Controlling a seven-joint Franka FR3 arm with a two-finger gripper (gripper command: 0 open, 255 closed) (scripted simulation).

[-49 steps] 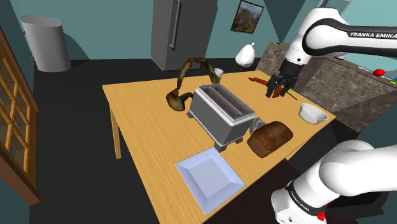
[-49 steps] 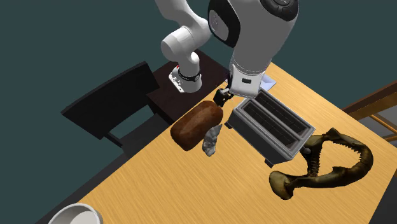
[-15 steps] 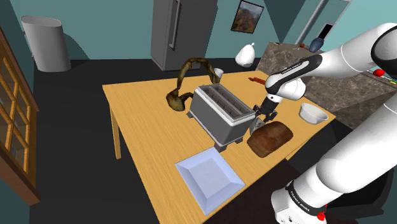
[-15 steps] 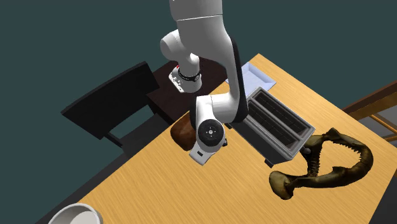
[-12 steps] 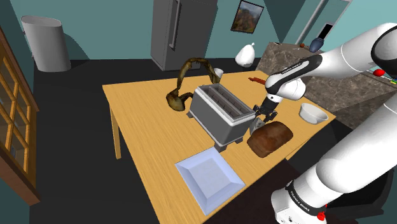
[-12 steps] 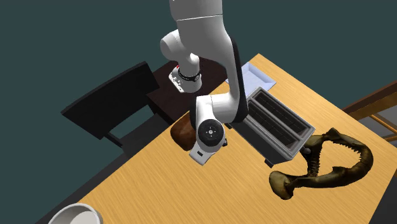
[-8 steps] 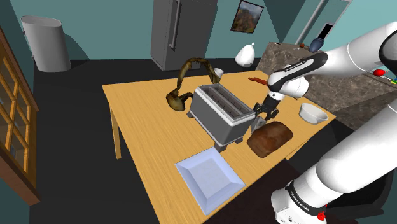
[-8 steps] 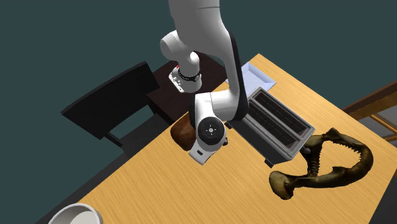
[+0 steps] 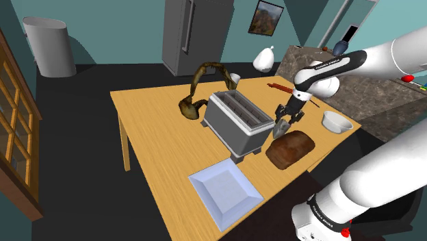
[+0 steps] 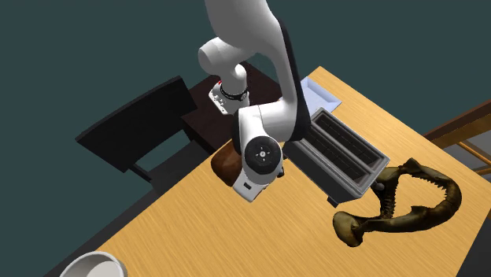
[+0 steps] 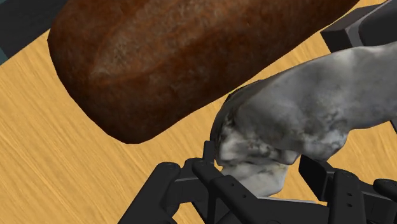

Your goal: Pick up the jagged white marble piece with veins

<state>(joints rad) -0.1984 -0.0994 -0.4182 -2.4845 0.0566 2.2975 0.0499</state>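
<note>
Shoulder view: the gripper (image 9: 281, 123) is clamped on the grey-veined marble piece (image 9: 280, 130), at eleven o'clock of the brown loaf (image 9: 293, 148) and three o'clock of the toaster (image 9: 235, 122). Second exterior view: the arm's wrist (image 10: 260, 160) covers the grab, the loaf peeking out at its nine o'clock. Wrist view: fingers (image 11: 316, 170) pinch the marble, loaf just beside.

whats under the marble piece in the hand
Beyond the marble piece in the hand: wooden table and the brown loaf. The spot straight beneath is covered by the piece.
</note>
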